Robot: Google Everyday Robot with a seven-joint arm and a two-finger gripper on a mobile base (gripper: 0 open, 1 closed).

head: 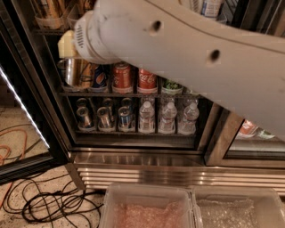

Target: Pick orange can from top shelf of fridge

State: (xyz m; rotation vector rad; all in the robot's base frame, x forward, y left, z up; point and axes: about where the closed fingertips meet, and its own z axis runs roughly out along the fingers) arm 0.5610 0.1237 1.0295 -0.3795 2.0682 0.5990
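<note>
The fridge (147, 171) stands open in front of me, with a black inner frame and a ribbed steel base. My big white arm crosses the upper view. My gripper (70, 54), at the arm's cream-coloured left end, is shut on the orange can (76, 73), a slim golden striped can hanging upright in front of the left end of the soda-can rack. The top shelf (44, 30) shows at the upper left with clear plastic trays and more golden cans (53, 9).
The rack behind the can holds a Pepsi can (100, 78), an orange-red soda can (122, 76) and a Coca-Cola can (147, 80). Water bottles (167, 116) stand below. The open door (22, 111) is at left, with cables (44, 205) on the floor. Clear bins (147, 209) sit at the bottom.
</note>
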